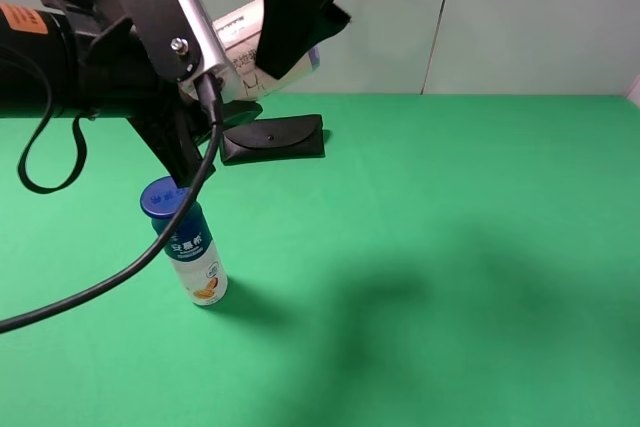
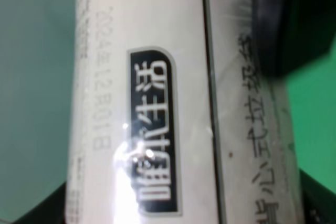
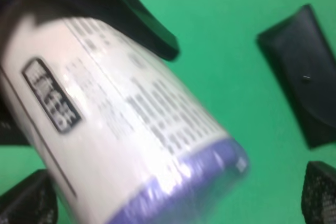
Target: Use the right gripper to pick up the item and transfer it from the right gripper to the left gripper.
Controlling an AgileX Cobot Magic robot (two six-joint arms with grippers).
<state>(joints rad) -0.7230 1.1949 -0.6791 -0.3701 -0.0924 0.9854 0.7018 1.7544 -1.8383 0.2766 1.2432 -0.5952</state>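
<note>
The item (image 1: 240,37), a cream cylinder with dark print and a purple rim, hangs high above the back left of the green table, between both grippers. My left gripper (image 1: 235,82), with the silver plate, is shut on it; the item fills the left wrist view (image 2: 157,103), with a dark finger (image 2: 294,19) pressed against it. My all-black right gripper (image 1: 300,32) is at the item's purple end. In the right wrist view the item (image 3: 131,124) is blurred, and the right gripper's fingers (image 3: 320,192) stand spread, with a gap beside the item.
A taller blue-capped bottle (image 1: 190,247) stands upright on the green table below the left arm. A black flat case (image 1: 275,139) lies behind it and also shows in the right wrist view (image 3: 302,72). A black cable (image 1: 150,257) loops down from the left arm.
</note>
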